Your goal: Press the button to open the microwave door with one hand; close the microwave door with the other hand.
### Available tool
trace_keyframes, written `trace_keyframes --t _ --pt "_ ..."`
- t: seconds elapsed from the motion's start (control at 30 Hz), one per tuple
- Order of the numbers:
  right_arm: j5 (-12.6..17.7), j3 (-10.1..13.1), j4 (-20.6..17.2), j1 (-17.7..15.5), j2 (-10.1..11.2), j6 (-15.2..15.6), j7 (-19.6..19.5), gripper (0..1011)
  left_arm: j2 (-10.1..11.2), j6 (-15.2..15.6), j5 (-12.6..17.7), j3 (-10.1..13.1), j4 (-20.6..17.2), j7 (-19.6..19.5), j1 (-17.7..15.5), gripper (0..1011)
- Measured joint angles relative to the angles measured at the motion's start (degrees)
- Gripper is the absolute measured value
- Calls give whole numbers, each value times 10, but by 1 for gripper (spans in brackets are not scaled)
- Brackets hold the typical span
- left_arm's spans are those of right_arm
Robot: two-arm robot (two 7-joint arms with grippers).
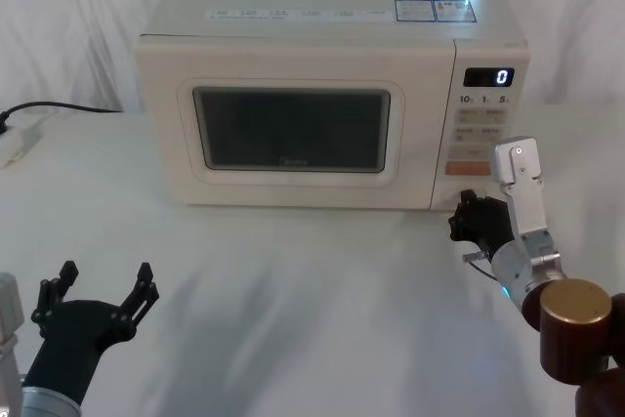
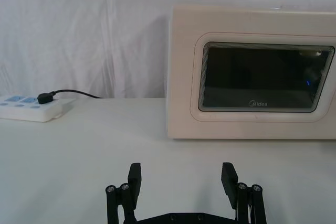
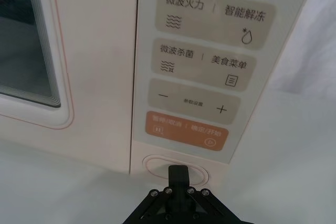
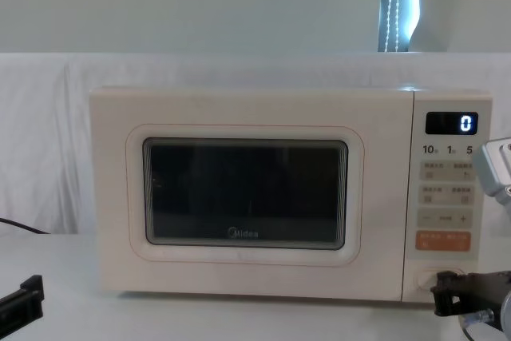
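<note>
**Right gripper at the door button, microwave door shut**

The microwave door (image 1: 293,129) fills the centre of the head view and sits flush with the oven body, its dark window facing the robot. The button (image 3: 176,167) lies at the lower centre of the right wrist view, under the orange key (image 3: 182,132) at the foot of the control panel (image 1: 480,124).

The right gripper (image 1: 471,216), at the lower right of the head view, has its fingers drawn together into a single tip with nothing between them. In the right wrist view that tip lies over the button's face; whether it actually touches cannot be told.

The left gripper (image 1: 104,282) hangs at the lower left of the head view, above the white table (image 1: 293,290), well clear of the microwave. Its fingers (image 2: 135,178) stand wide apart and hold nothing.
</note>
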Motion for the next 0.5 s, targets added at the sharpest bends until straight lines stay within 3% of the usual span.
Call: trace_keyframes --t 0.5 --pt "-2 3 25 15 -3 -6 -6 0 0 0 0 0 0 0 0 1001"
